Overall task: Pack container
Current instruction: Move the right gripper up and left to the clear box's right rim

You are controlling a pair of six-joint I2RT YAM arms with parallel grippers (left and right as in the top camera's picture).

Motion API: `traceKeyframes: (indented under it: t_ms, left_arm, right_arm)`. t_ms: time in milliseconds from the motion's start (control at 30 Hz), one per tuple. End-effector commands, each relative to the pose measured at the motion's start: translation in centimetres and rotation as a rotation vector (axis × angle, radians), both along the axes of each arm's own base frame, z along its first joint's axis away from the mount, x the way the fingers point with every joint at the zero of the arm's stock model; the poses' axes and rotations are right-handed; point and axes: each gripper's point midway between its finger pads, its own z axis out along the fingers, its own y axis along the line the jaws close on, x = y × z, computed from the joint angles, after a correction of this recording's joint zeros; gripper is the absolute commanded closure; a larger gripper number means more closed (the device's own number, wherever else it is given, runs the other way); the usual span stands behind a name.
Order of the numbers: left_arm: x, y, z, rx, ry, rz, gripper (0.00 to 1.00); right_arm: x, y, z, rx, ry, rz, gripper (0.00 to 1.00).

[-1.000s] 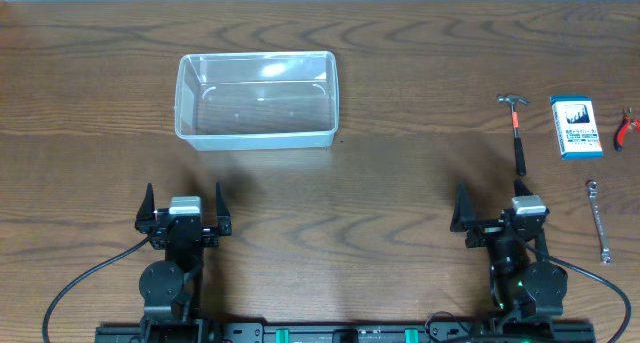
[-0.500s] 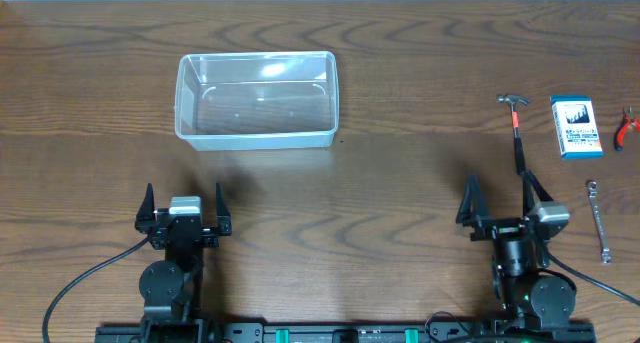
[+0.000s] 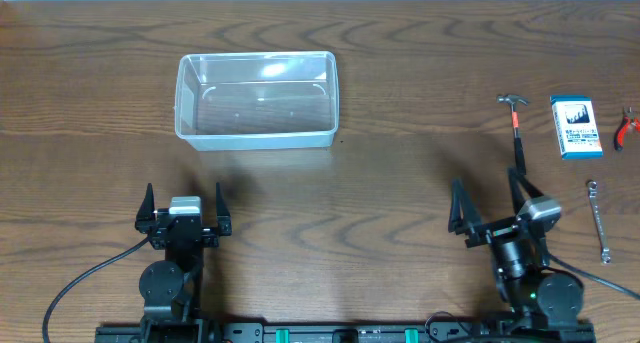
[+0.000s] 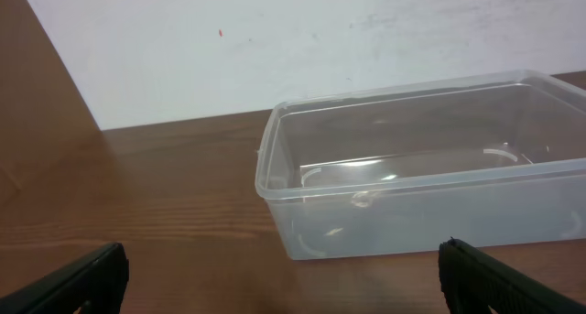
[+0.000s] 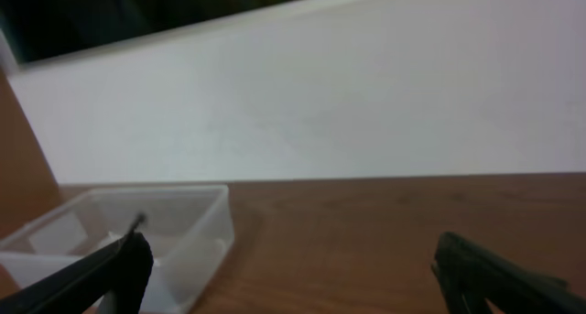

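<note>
**Q:** What is seen at the left of the wooden table (image 3: 400,73)?

**A:** The left gripper (image 3: 185,195) is pictured near the front edge. Its jaws are spread wide and nothing is held between them. The container (image 3: 256,138) is set upright well beyond it, toward the far edge. In the left wrist view the clear tub is seen beyond the two dark fingertips (image 4: 78,279), reaching past the right one.

**Q:** And on the right?

**A:** The right gripper (image 3: 484,180) is likewise shown fully parted, with nothing gripped. The container is caught at the left of its wrist view. A hammer (image 3: 517,133) is laid just beyond this gripper, with the handle end close to one finger. Further right, a blue box (image 3: 575,126), red-handled pliers (image 3: 626,126) and a wrench (image 3: 598,219) are laid out near the table's right edge, well apart from the container.
</note>
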Motion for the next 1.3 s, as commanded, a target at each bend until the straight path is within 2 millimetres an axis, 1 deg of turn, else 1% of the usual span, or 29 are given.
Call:
traceKeyframes:
  t_ms: [0,33,100,167,200,267,333,400,467,567,633,667,733,800,900,1000,1067,1133,1167,1267]
  left_arm:
    - [-0.1,0.3,-1.8,-0.007,0.055,0.014,0.02]
    - [-0.1,0.3,-1.8,-0.007,0.055,0.014,0.02]
    - [-0.1,0.3,-1.8,-0.007,0.055,0.014,0.02]
    - [-0.1,0.3,-1.8,-0.007,0.055,0.014,0.02]
    - [-0.1,0.3,-1.8,-0.007,0.055,0.014,0.02]
    - [-0.1,0.3,-1.8,-0.007,0.055,0.014,0.02]
    - [-0.1,0.3,-1.8,-0.007,0.055,0.014,0.02]
    - [-0.1,0.3,-1.8,-0.007,0.055,0.014,0.02]
    - [-0.1,0.3,-1.8,-0.007,0.055,0.014,0.02]
    - [-0.1,0.3,-1.8,-0.007,0.055,0.014,0.02]
    - [-0.1,0.3,-1.8,-0.007,0.055,0.014,0.02]
    - [-0.1,0.3,-1.8,-0.007,0.055,0.014,0.02]
    - [-0.1,0.3,-1.8,-0.007,0.055,0.014,0.02]
    - [-0.1,0.3,-1.8,-0.007,0.055,0.014,0.02]
    - [-0.1,0.3,-1.8,-0.007,0.055,0.014,0.02]
    - [-0.1,0.3,-1.8,-0.007,0.055,0.014,0.02]
    - [-0.1,0.3,-1.8,-0.007,0.055,0.014,0.02]
    - [-0.1,0.3,-1.8,-0.007,0.055,0.014,0.02]
    - [-0.1,0.3,-1.8,-0.007,0.055,0.014,0.02]
    - [-0.1,0.3,-1.8,-0.007,0.055,0.014,0.02]
  right_arm:
    - [0.0,-0.9,4.9,-0.092,-0.057,-0.063,0.01]
    - [0.5,-0.8,6.0,-0.116,-0.048,-0.060,0.01]
    - [1.6,-0.5,7.3,-0.141,-0.002,-0.036,0.01]
    - [3.2,0.1,8.1,-0.153,0.089,-0.001,0.01]
    - [4.0,0.4,8.3,-0.152,0.136,0.022,0.01]
    - [5.7,2.2,8.3,-0.152,0.280,0.119,0.01]
    - [6.4,3.7,8.0,-0.177,0.393,0.198,0.01]
    - [7.1,4.5,8.3,-0.203,0.482,0.233,0.01]
    - [8.2,5.3,9.4,-0.199,0.497,0.258,0.01]
    - [9.9,6.5,11.4,-0.206,0.459,0.289,0.01]
    - [11.2,7.4,12.2,-0.221,0.456,0.287,0.01]
    - [11.7,8.0,12.2,-0.233,0.465,0.284,0.01]
    - [12.9,9.3,11.8,-0.275,0.501,0.257,0.01]
    - [14.1,10.4,10.7,-0.342,0.556,0.192,0.01]
    - [15.3,11.7,8.9,-0.444,0.645,0.119,0.01]
    - [15.3,13.4,7.4,-0.489,0.725,0.164,0.01]
    - [14.3,15.0,5.9,-0.503,0.785,0.245,0.01]
    - [13.8,15.9,5.1,-0.505,0.804,0.284,0.01]
    - [14.0,16.2,4.9,-0.504,0.798,0.288,0.01]
    - [15.4,16.9,5.1,-0.471,0.764,0.273,0.01]
